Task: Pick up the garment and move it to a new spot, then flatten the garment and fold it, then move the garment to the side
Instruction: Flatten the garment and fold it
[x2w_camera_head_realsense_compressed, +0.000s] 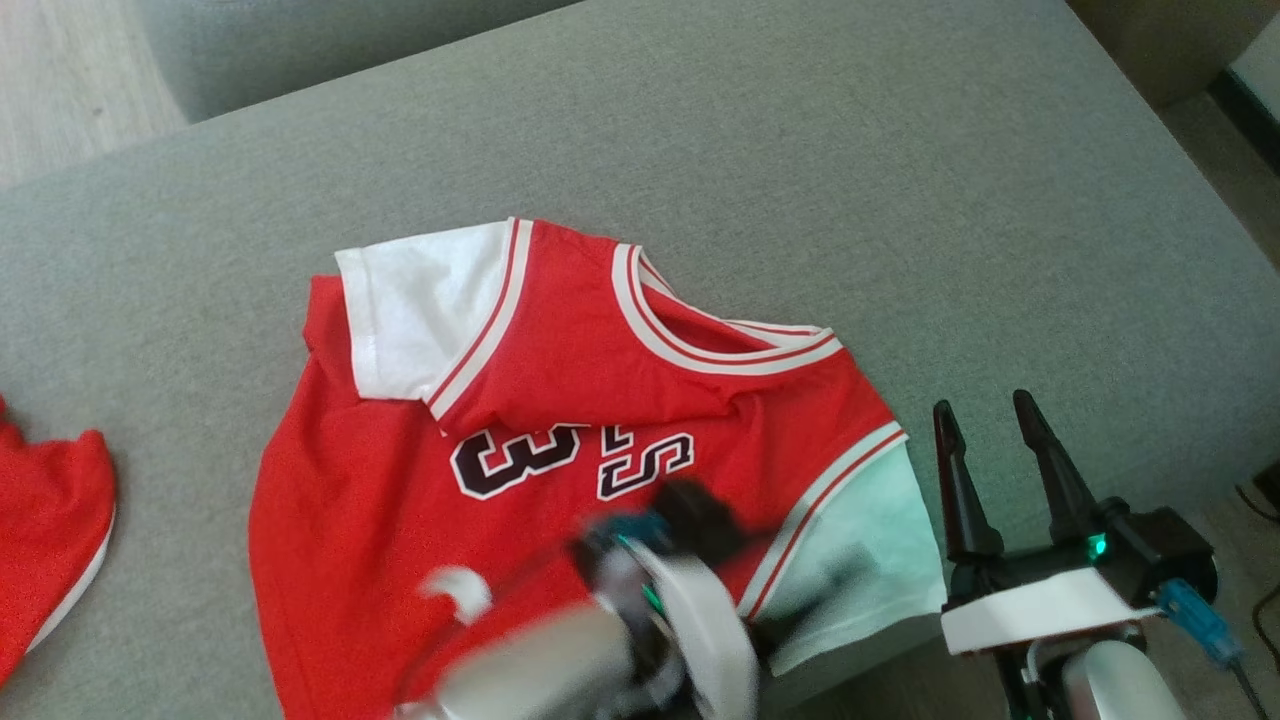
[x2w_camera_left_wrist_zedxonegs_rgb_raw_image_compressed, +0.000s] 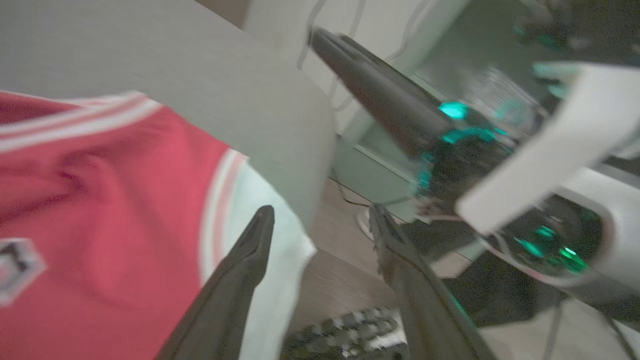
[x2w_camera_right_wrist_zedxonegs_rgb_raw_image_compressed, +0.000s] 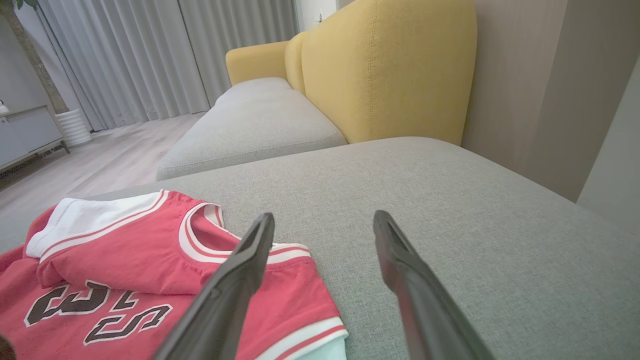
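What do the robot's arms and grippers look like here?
Right gripper: two long, dark, tapering jaws on a black body with a green light, a white bracket below, a blue connector and cable beside it, a pale rounded forearm. Left gripper: matching dark jaws; its blurred wrist looks white and grey.

Domestic living room. A grey upholstered sofa seat (x2w_camera_right_wrist_zedxonegs_rgb_raw_image_compressed: 450, 210) in the near field adjoins a second grey cushion (x2w_camera_right_wrist_zedxonegs_rgb_raw_image_compressed: 260, 125) farther off, with a mustard-yellow padded backrest (x2w_camera_right_wrist_zedxonegs_rgb_raw_image_compressed: 390, 75) on the right. At the far left, floor-length grey curtains (x2w_camera_right_wrist_zedxonegs_rgb_raw_image_compressed: 140, 55) hang to a pale wood-plank floor (x2w_camera_right_wrist_zedxonegs_rgb_raw_image_compressed: 100, 155). A white ribbed planter (x2w_camera_right_wrist_zedxonegs_rgb_raw_image_compressed: 74, 127) bearing a tree trunk (x2w_camera_right_wrist_zedxonegs_rgb_raw_image_compressed: 35, 60) stands before the curtains, beside a low pale cabinet (x2w_camera_right_wrist_zedxonegs_rgb_raw_image_compressed: 25, 135).
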